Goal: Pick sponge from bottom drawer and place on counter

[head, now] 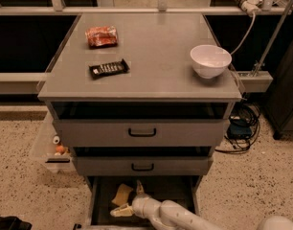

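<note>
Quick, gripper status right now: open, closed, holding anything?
Gripper: open, down in the bottom drawer, fingers either side of the sponge, not gripping it.

Light: dim, warm, from overhead. Your worktop (156,47) carries a soft, even sheen; the white bowl (210,60) is the brightest item. Shadows: deep in the drawer gaps and in the bottom drawer (177,188), where your tool (129,200) sits pale, jaws spread.
</note>
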Action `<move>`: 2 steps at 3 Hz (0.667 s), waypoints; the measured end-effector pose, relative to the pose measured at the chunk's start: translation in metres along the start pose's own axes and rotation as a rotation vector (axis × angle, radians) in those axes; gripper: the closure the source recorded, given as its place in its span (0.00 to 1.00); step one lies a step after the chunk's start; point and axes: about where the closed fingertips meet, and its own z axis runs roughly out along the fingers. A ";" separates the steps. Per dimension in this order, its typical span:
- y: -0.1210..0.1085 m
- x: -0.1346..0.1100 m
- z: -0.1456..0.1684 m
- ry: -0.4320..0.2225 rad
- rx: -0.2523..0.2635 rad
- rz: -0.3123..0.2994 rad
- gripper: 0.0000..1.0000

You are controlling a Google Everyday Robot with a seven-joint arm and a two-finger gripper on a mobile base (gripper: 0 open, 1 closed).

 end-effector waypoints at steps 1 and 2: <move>-0.008 0.019 0.047 -0.026 -0.025 0.010 0.00; -0.018 0.035 0.081 0.022 -0.037 0.005 0.00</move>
